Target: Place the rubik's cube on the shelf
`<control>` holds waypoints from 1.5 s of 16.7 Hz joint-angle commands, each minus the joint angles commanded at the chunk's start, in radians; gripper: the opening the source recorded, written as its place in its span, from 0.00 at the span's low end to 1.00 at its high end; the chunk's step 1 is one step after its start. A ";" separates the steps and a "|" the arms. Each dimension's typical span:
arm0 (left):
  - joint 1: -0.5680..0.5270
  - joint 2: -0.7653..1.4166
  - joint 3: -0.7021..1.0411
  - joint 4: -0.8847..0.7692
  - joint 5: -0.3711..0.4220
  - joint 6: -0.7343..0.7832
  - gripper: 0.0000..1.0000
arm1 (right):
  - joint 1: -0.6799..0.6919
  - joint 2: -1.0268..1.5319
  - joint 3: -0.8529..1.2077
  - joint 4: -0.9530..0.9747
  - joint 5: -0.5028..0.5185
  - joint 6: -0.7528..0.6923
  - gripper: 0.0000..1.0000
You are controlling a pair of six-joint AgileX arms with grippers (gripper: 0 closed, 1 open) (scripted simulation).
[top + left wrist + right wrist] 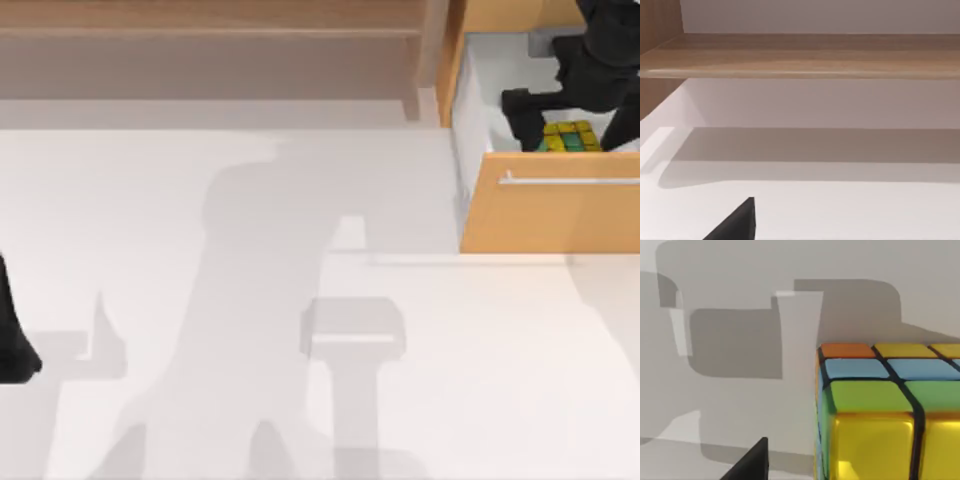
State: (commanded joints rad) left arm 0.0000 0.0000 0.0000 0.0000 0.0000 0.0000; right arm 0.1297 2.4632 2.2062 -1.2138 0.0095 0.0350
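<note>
**Down in the open drawer: closing on the cube**

Over at the table's right, the right gripper (565,120) hangs inside the pulled-out drawer (550,215), with the rubik's cube (570,137) on the drawer floor just behind the front panel and its silver handle (570,181); a dark finger (520,115) stands just left of the cube, the other side is hidden by the arm, so I cannot tell whether the jaws are spread or already pinching; the right wrist view puts the cube (885,415) very near, with one fingertip (750,465) beside it and apart from it.

To do this step well, I judge the fingers should straddle two opposite flat faces, squarely, not a corner; press evenly, then lift straight up until the cube clears the drawer front before swinging left toward the shelf (210,30) along the back edge.

A cube has no long axis; it sits flat, yellow and green squares up, its edges turned slightly against the drawer walls.

The left gripper (15,350) stays out of it, parked at the table's left edge, facing the shelf board (805,57).
</note>
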 joint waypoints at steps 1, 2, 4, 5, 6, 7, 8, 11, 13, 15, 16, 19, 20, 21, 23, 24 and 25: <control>0.000 0.000 0.000 0.000 0.000 0.000 1.00 | 0.000 0.000 0.000 0.000 0.000 0.000 0.70; 0.000 0.000 0.000 0.000 0.000 0.000 1.00 | 0.000 0.000 0.000 0.000 0.000 0.000 0.62; 0.000 0.000 0.000 0.000 0.000 0.000 1.00 | 0.000 0.000 0.000 0.000 0.000 0.000 0.47; 0.000 0.000 0.000 0.000 0.000 0.000 1.00 | 0.000 0.000 0.000 0.000 0.000 0.000 0.40; 0.000 0.000 0.000 0.000 0.000 0.000 1.00 | 0.000 0.000 0.000 0.000 0.000 0.000 0.32; 0.000 0.000 0.000 0.000 0.000 0.000 1.00 | 0.000 0.000 0.000 0.000 0.000 0.000 0.25; 0.000 0.000 0.000 0.000 0.000 0.000 1.00 | 0.000 0.000 0.000 0.000 0.000 0.000 0.17; 0.000 0.000 0.000 0.000 0.000 0.000 1.00 | 0.000 0.000 0.000 0.000 0.000 0.000 0.00; 0.000 0.000 0.000 0.000 0.000 0.000 1.00 | 0.000 0.000 0.000 0.000 0.000 0.000 0.00; 0.000 0.000 0.000 0.000 0.000 0.000 1.00 | 0.000 0.000 0.000 0.000 0.000 0.000 0.00; 0.000 0.000 0.000 0.000 0.000 0.000 1.00 | 0.000 0.000 0.000 0.000 0.000 0.000 0.00; 0.000 0.000 0.000 0.000 0.000 0.000 1.00 | 0.002 -0.001 0.000 0.000 0.000 0.001 0.00; 0.000 0.000 0.000 0.000 0.000 0.000 1.00 | 0.002 -0.002 -0.001 0.000 -0.001 0.000 0.00; 0.000 0.000 0.000 0.000 0.000 0.000 1.00 | 0.001 -0.007 -0.009 0.005 -0.006 -0.011 0.00; 0.000 0.000 0.000 0.000 0.000 0.000 1.00 | -0.007 -0.027 -0.040 0.023 -0.032 -0.058 0.00; 0.000 0.000 0.000 0.000 0.000 0.000 1.00 | -0.013 -0.041 -0.061 0.035 -0.052 -0.089 0.00; 0.000 0.000 0.000 0.000 0.000 0.000 1.00 | -0.019 -0.055 -0.082 0.048 -0.075 -0.122 0.00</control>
State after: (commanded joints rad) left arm 0.0000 0.0000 0.0000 0.0000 0.0000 0.0000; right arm 0.1108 2.4082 2.1241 -1.1662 -0.0658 -0.0874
